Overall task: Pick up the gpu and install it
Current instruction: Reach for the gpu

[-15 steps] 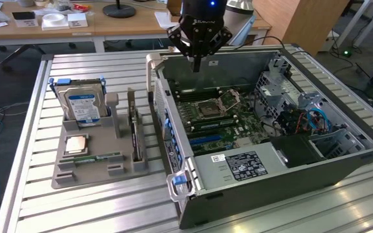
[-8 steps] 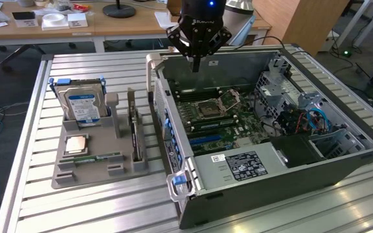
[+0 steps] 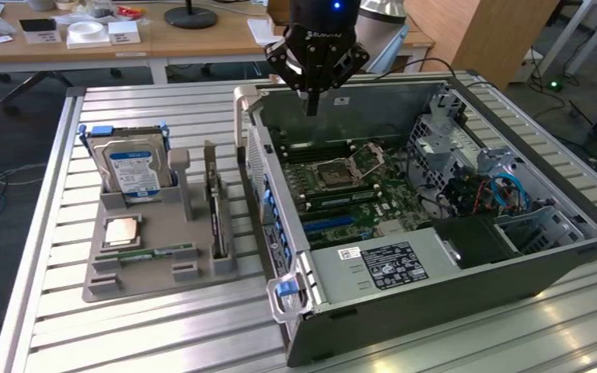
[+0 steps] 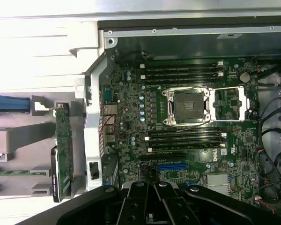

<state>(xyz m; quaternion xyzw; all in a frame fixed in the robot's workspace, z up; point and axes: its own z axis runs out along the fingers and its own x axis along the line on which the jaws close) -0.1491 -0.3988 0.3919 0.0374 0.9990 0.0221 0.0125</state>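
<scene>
Showing satin ribbed metal across the silver slatted surface (image 3: 153,334), matt plastic on the grey moulded holder (image 3: 137,284), matt green circuit board on the slim gpu card (image 4: 62,136).

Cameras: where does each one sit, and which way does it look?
Exterior view: off the arm, high, looking down at the open grey computer case on the slatted metal table; the black gripper hangs over it.
Wrist view: on the wrist, looking down into the case; its own gripper shows.
Shared: the green motherboard and the green-and-black gpu card.
</scene>
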